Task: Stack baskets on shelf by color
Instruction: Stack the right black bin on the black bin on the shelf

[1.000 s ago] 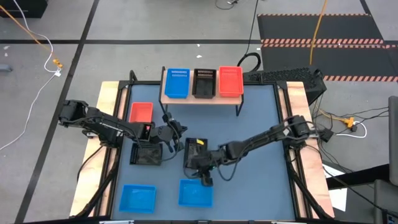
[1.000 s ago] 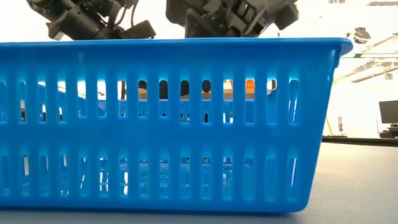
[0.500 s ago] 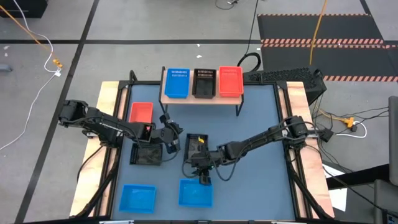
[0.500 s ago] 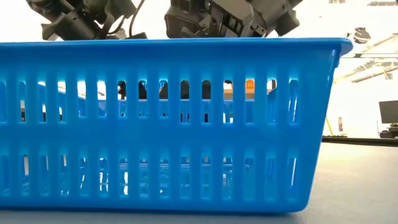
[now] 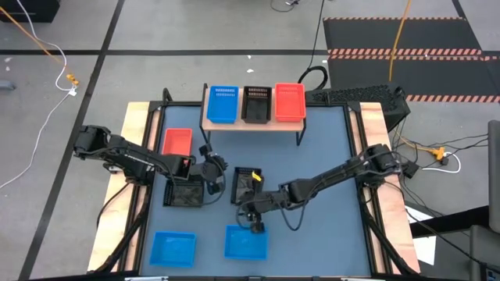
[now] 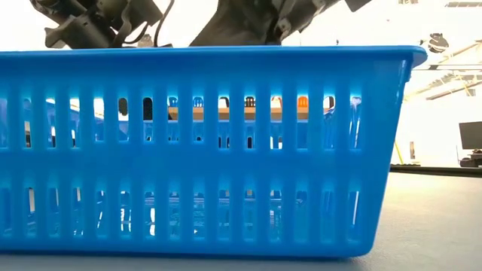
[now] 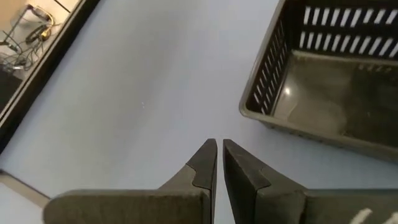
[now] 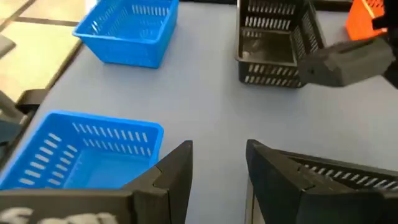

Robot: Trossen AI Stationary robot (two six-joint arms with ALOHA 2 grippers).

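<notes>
The low light-wood shelf [image 5: 251, 123] on thin black legs stands at the far edge of the blue-grey table [image 5: 328, 156], carrying one blue perforated plastic basket [image 5: 223, 104], one black [image 5: 257, 103] and one red [image 5: 290, 102] side by side. Nearer than the shelf, a second red basket [image 5: 176, 141] sits toward its left end. Two black baskets lie nearer still: one [image 5: 185, 192] below that red one, the other [image 5: 248, 186] roughly in line with the shelf's middle. Two more blue baskets [image 5: 173, 247] [image 5: 245, 241] rest at the table edge farthest from the shelf.

The left pincer [image 7: 217, 163] is nearly closed and empty, hovering just beside the rim of the middle black basket. The right pincer [image 8: 219, 163] stands moderately wide, holding nothing, between the middle black basket and the near blue one.

The risks, as I judge them:
- The two arms work close together; a reach by either could clip the other.
- The right pincer could nudge the blue basket's thin wall, not straddle it, and slide it.
- A one-wall grip may let a basket tilt and snag when nesting on the shelf.
</notes>
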